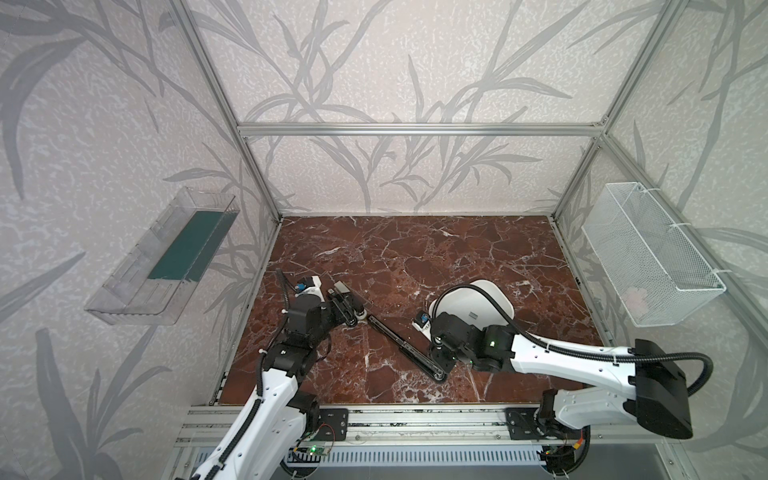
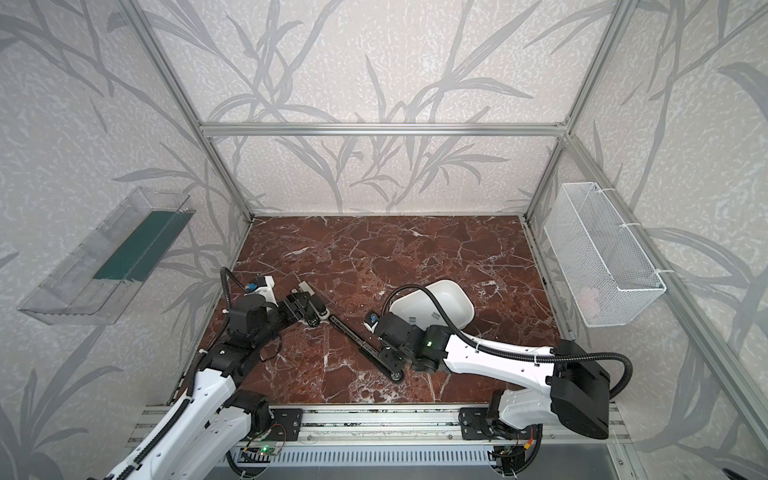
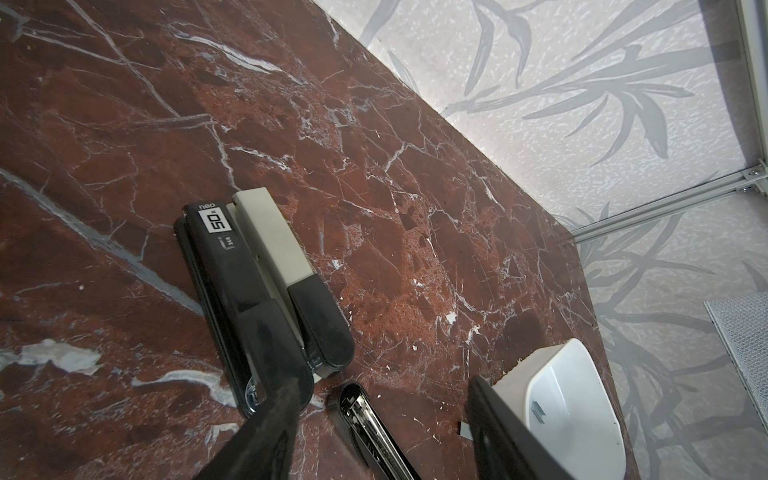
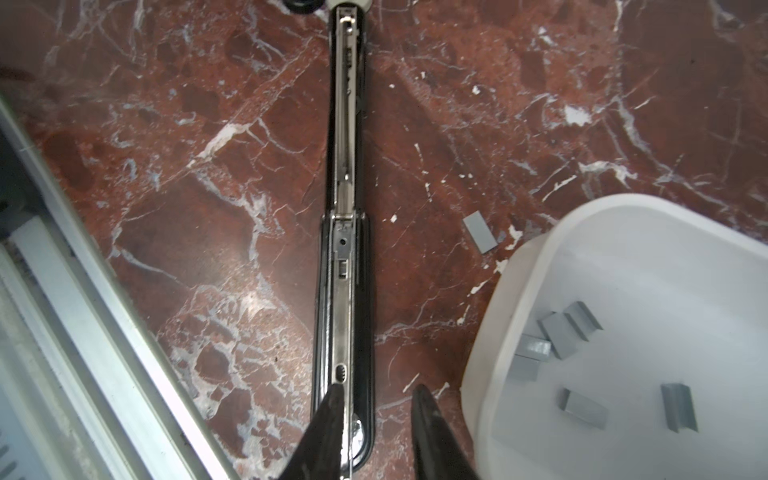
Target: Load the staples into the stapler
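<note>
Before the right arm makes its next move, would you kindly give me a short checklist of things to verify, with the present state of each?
1. Black stapler folded open on the red marble table, silver channel facing up: ok.
2. Left gripper hovering clear of it, jaws apart, no finger against its body: ok.
3. Right gripper open at the stapler's end, nothing held: ok.
4. Small grey metal staple strips waiting in the white plastic tray: ok.
5. All strips inside the tray: not ok, a lone grey strip lies on the table beside it.
6. Channel free of staples: ok.
</note>
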`<action>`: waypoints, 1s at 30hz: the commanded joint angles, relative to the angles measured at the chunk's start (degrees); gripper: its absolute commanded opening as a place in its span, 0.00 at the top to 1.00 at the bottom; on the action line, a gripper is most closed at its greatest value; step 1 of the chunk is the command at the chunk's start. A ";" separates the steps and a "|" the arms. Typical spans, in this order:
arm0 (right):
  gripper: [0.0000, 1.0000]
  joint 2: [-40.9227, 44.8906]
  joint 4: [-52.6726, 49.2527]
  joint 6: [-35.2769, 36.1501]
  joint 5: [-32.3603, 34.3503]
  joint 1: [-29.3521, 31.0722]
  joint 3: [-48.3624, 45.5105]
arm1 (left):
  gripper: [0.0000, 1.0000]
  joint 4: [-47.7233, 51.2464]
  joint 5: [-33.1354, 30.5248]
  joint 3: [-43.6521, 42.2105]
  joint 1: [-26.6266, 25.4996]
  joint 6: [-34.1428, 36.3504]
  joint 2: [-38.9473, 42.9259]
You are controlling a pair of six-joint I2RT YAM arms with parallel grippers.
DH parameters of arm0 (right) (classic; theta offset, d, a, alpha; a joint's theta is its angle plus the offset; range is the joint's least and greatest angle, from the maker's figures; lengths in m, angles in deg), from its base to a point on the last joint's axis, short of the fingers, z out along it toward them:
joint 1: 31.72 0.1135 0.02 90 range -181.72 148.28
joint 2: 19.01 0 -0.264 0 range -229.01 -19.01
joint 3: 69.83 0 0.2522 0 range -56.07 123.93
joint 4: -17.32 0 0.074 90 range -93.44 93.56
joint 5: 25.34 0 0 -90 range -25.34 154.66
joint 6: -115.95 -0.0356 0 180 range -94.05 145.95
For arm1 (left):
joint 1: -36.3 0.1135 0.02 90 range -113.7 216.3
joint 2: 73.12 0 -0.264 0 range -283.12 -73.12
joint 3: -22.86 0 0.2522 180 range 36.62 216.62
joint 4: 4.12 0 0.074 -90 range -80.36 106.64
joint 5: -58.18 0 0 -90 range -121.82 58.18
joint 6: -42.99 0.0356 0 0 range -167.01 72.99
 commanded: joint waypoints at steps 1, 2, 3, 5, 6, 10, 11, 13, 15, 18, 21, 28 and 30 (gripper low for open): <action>0.70 -4.73 1.84 -1.70 1.20 -1.01 3.73 | 0.34 -0.98 -1.33 1.93 -0.17 1.27 -1.72; 0.70 -6.83 2.11 -1.59 0.35 -1.70 4.86 | 0.34 -1.12 -1.36 2.23 -0.16 1.67 -2.31; 0.70 -9.36 1.86 -1.39 -0.24 -2.56 6.64 | 0.34 -1.31 -1.32 2.68 -0.18 2.17 -3.04; 0.71 -14.59 0.17 -0.96 -1.01 -4.62 10.48 | 0.34 -1.74 -1.26 3.21 -0.21 2.91 -4.20; 0.71 -17.46 -2.44 -0.64 -2.08 -5.94 13.79 | 0.34 -2.01 -1.33 3.46 -0.20 3.24 -4.61; 0.75 -27.74 -8.76 0.33 -2.82 -9.84 22.21 | 0.34 -2.20 -1.69 4.11 -0.16 4.47 -5.75; 0.75 -28.95 -8.85 0.87 -2.38 -10.23 22.81 | 0.34 -2.20 -1.86 4.20 -0.09 4.92 -5.87; 0.70 -30.28 -8.48 1.45 -1.64 -11.18 23.11 | 0.33 -2.02 -2.60 4.37 -0.09 5.72 -5.73; 0.66 -31.64 -9.28 1.51 -2.38 -12.65 23.90 | 0.33 -1.72 -3.49 4.47 -0.12 6.49 -5.64; 0.61 -32.54 -10.14 2.38 -3.33 -14.55 24.03 | 0.33 -1.49 -4.14 4.77 -0.14 7.36 -5.79; 0.50 -30.89 -7.76 4.00 -4.53 -14.83 21.86 | 0.32 -1.88 -4.18 4.91 -0.09 7.87 -6.34; 0.59 -33.36 -7.22 5.56 -6.64 -14.88 22.87 | 0.32 -2.89 -3.36 5.17 -0.09 7.93 -7.88; 0.64 -34.79 -7.69 5.64 -6.82 -14.86 23.65 | 0.32 -2.65 -3.00 5.35 -0.09 8.02 -7.81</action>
